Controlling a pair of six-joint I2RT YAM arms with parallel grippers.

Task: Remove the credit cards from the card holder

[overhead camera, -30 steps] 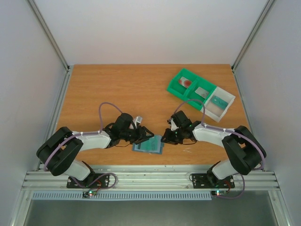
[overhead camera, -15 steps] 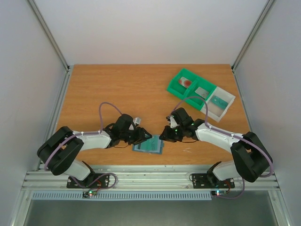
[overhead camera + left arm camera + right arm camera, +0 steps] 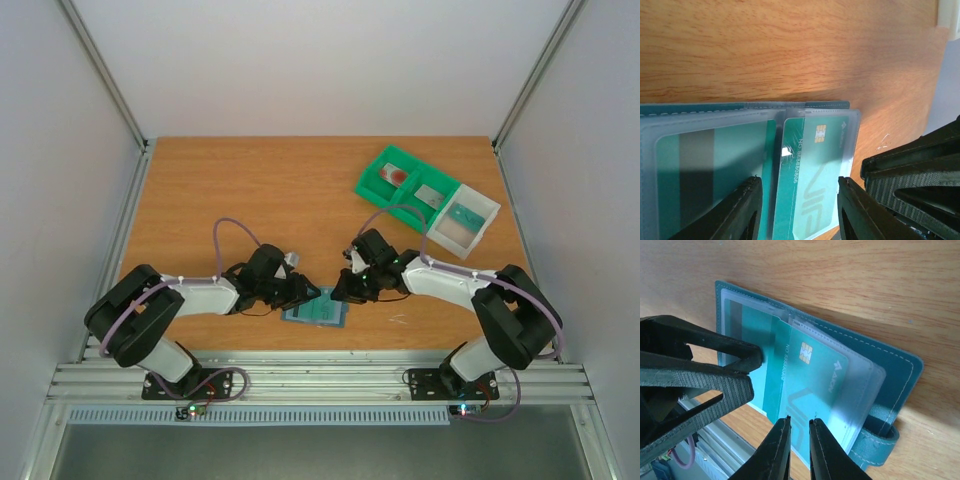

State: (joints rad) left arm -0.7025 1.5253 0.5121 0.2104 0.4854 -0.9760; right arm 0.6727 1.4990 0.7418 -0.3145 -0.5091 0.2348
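View from above: two robot arms meet over an open slate-blue card holder (image 3: 315,312), which lies flat on the wooden surface (image 3: 250,190) near its front edge, between the two arm bases.

At the far right stand a green bin (image 3: 371,168) and a white bin (image 3: 484,232). The green bin holds a reddish card (image 3: 397,176) and a grey card (image 3: 430,196). The white bin holds a teal card (image 3: 465,214). Those three look finished with.

The wrist views show at least two cards left in the holder's clear sleeves. A striped card (image 3: 695,170) sits fully in the left sleeve. A teal chip card (image 3: 812,375) sits in the right sleeve, skewed a little, so its near corner pokes out.

The right end effector (image 3: 799,450) has its fingers almost together. They appear to be above the teal chip card, not pinching it yet. The left end effector (image 3: 799,210) has its fingers well apart. It straddles the fold between the sleeves, and one tip rests on the plastic, apparently steadying the holder.

The task seems just past halfway. The chip card is not yet drawn clear, and the striped card is untouched.
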